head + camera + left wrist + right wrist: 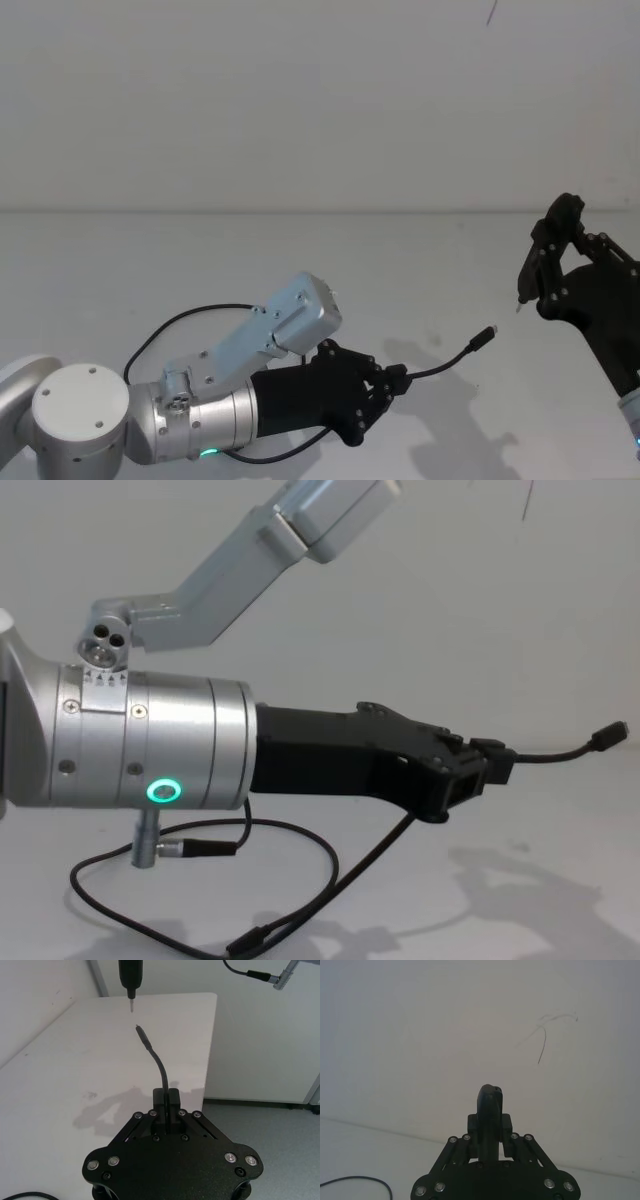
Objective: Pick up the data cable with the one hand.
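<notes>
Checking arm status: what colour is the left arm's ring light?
The ring light glows green, clearest in the chest view.

A: What is gripped by the left gripper (493, 762)?
B: The data cable (553, 752) is clamped between its fingers, with 1 plug held out to the right above the table (560, 910).
A: And the rest?
B: It is trailed down leftward toward the table, below the silver arm (150, 735), where a green ring light (163, 791) is lit.

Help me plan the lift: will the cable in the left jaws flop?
Partly, probably. The short end past the left gripper juts out unsupported, so the cable seems springy there. The long rest sags to the table in loops, so it will likely dangle and drag.
</notes>
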